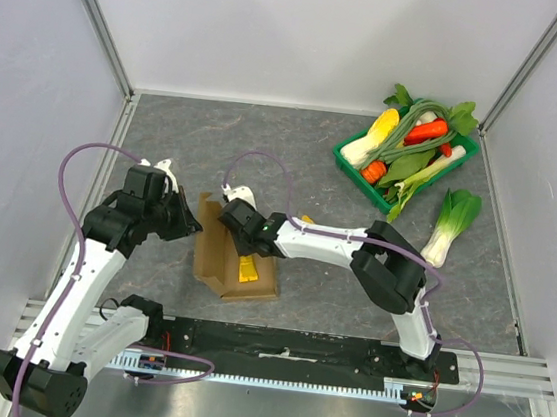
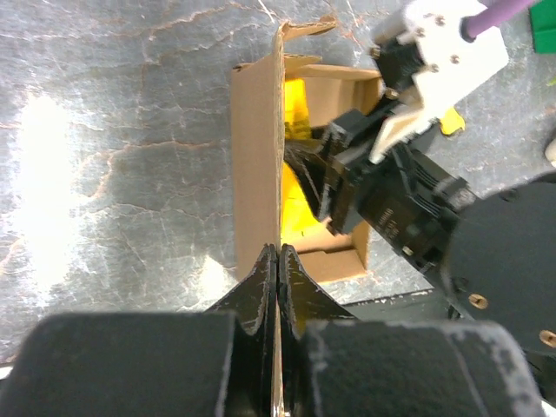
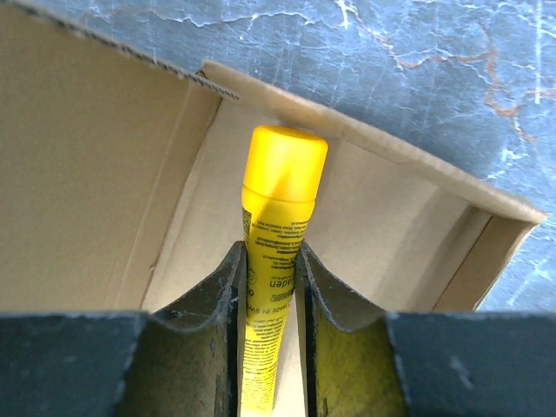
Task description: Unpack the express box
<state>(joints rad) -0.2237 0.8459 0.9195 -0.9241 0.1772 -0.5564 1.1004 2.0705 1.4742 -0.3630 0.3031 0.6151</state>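
The express box [image 1: 211, 251] lies open on the table between the two arms, its lid flap [image 2: 256, 174] standing on edge. My left gripper [image 2: 278, 256] is shut on the near edge of that flap, also visible from above [image 1: 188, 221]. Inside the box lies a yellow tube [image 3: 280, 191] with a rounded cap and small print. My right gripper [image 3: 268, 254] reaches down into the box and is shut on the tube's body, a finger pressed against each side. From above, the tube [image 1: 248, 270] shows just below the right gripper [image 1: 243, 249].
A green tray [image 1: 349, 166] full of toy vegetables stands at the back right. A loose bok choy [image 1: 451, 224] lies beside it. White walls close in the grey table on three sides. The box's inner walls [image 3: 87, 174] stand close around my right fingers.
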